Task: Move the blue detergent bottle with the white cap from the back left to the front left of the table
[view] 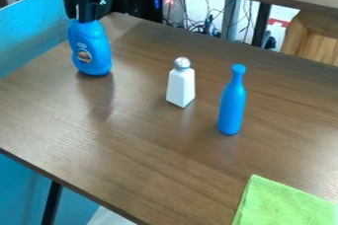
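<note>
The detergent bottle was at the upper left of the frame, upright, label toward my camera. My gripper hung straight over it, fingers clamped about its narrow top and hiding the cap; I judged that top the natural grip, since the body below looked too broad. Whether the base touched the table or hung just above, I couldn't tell.

Near the centre stood a white shaker with a silvery cap, and to its right, lower in the frame, a slim blue bottle. Both were upright on their flat bases, apart from each other, which probably left room around each. A green cloth lay flat at the lower right, well apart from my gripper.
</note>
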You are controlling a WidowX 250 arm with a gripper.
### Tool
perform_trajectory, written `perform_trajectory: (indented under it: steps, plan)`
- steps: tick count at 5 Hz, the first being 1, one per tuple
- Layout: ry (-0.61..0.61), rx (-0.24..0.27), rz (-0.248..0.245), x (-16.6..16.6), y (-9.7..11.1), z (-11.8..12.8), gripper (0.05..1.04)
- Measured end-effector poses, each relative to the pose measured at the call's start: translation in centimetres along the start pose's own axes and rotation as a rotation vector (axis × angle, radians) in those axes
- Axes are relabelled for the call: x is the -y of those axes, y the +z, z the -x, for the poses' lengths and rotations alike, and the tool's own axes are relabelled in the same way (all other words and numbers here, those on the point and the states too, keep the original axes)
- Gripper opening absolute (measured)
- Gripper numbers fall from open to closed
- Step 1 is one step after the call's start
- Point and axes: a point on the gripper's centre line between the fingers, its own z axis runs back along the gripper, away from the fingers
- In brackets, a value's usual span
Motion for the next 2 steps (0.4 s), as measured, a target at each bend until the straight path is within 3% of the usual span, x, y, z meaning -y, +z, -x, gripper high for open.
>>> perform_trajectory:
  steps: [1, 2]
  plan:
    - [-0.007, 0.021, 0.026, 0.9, 0.8, 0.6, 0.500]
    - [-0.033, 0.137, 0.056, 3.2, 3.7, 2.6, 0.500]
